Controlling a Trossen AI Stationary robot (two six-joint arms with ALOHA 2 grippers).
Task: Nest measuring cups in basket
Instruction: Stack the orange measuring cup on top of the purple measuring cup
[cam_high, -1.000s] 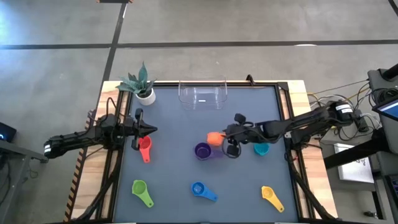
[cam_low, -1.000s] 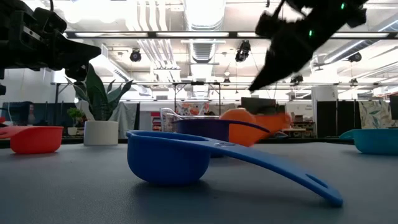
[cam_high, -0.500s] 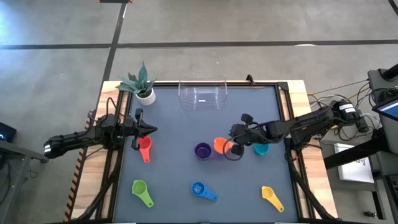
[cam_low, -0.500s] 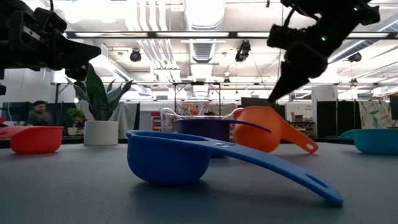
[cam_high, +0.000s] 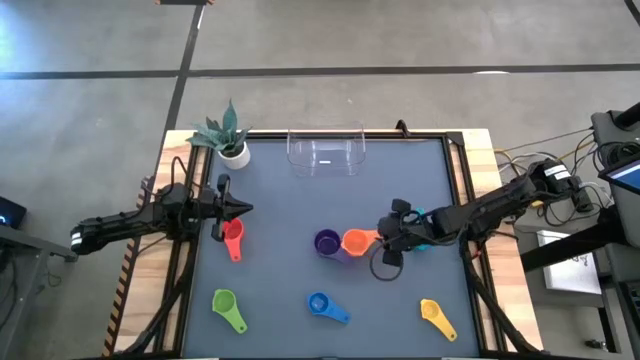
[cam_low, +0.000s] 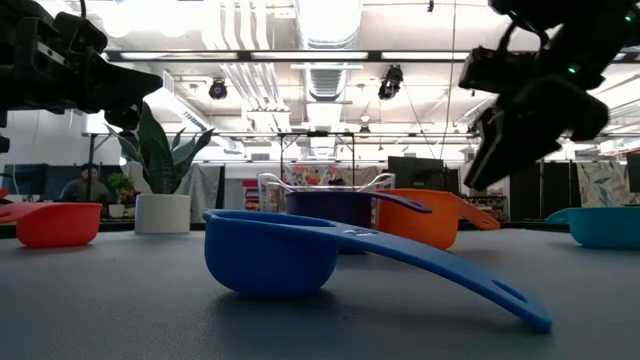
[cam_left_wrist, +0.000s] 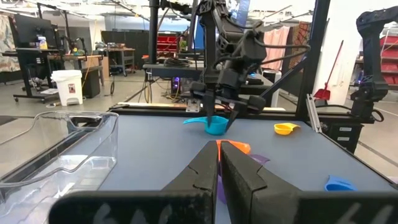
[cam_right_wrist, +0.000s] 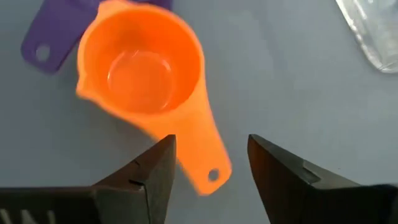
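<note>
Since a second ago the right gripper (cam_high: 392, 248) has let the orange cup (cam_high: 357, 241) go and backed off toward the right of the frame; the cup, then lifted and tilted, now sits flat on the mat touching the purple cup (cam_high: 326, 242). Its fingers (cam_right_wrist: 283, 171) stand spread with nothing between them, just above the orange handle in the right wrist view. Behind that gripper lies the teal cup (cam_high: 424, 240), partly hidden by the arm.

At the left of the high view the left gripper (cam_high: 238, 208) has not moved, its fingers (cam_left_wrist: 205, 168) pressed together and empty, hovering well above the red cup (cam_high: 233, 238).

Lower in the frame, the green cup (cam_high: 227, 307) sits at lower left, the blue cup (cam_high: 324, 305) at lower centre, and the yellow cup (cam_high: 435, 316) at lower right, all well apart. The basket (cam_high: 326, 151) stands at the upper centre edge of the mat, holding no cups. A small potted plant (cam_high: 228, 135) is at the upper left corner.
</note>
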